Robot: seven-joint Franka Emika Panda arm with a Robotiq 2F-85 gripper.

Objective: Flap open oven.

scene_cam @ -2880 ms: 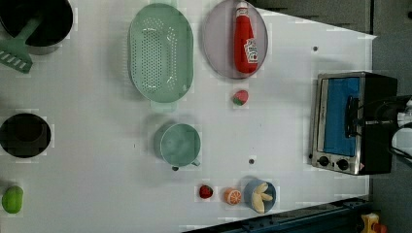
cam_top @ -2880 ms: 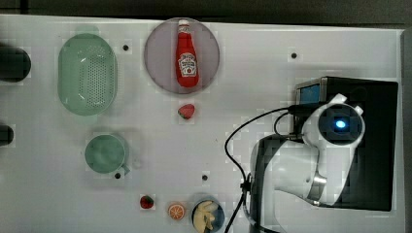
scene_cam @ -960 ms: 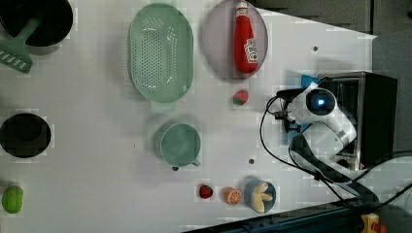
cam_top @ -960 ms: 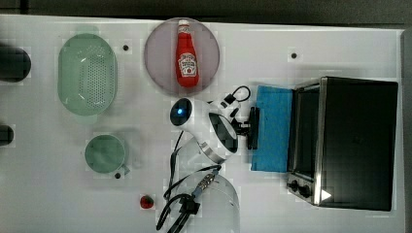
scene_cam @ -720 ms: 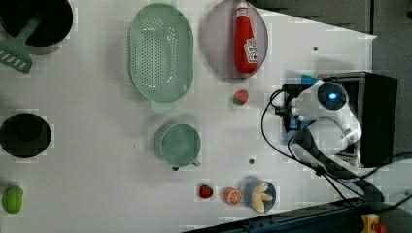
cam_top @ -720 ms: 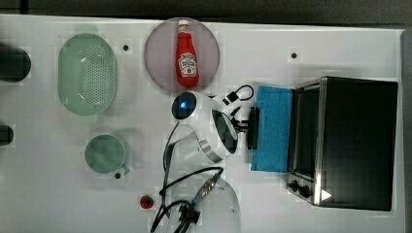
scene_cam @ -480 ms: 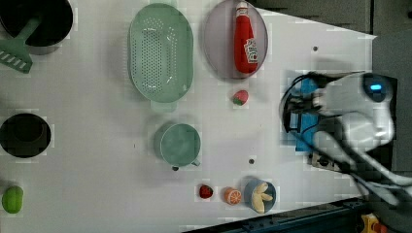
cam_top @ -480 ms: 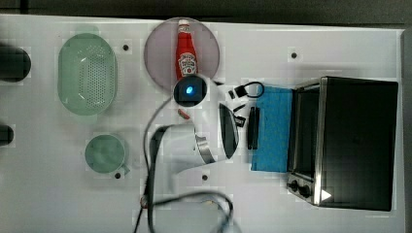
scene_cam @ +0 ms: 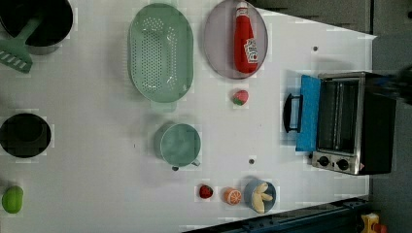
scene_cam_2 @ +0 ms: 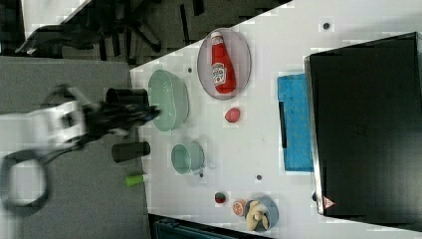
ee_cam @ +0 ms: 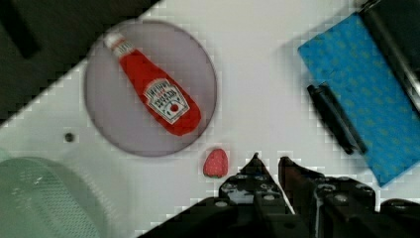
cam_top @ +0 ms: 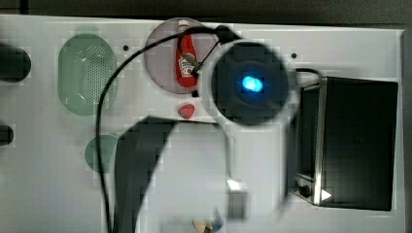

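The toaster oven (scene_cam: 352, 124) stands at the left view's right edge of the white counter (scene_cam: 97, 184), and its blue-tinted door (scene_cam: 306, 112) already lies flapped down flat on the counter, stretching from the oven's mouth toward the left view's left, with the black bar handle (scene_cam: 291, 112) at its far end. The oven's rack is bare to see through the open front.

The claw (ee_cam: 267, 166) hangs above the counter with its fingers nearly together and nothing between them (a narrow slit separates the tips in the wrist view). It is apart from the door: in the wrist view the strawberry (ee_cam: 216, 163) lies just beside the fingertips, the ketchup bottle (ee_cam: 156, 99) on its plate (ee_cam: 99, 119) lies beyond, and the bar handle (ee_cam: 336, 119) sits off to the other side, its long axis running along the door's free edge.

So the relation that matters is this: the door and handle lie away from the claw, toward the oven, untouched. Judging from the door lying flat, the opening looks done, and the next move likely needs only clearance from the handle.
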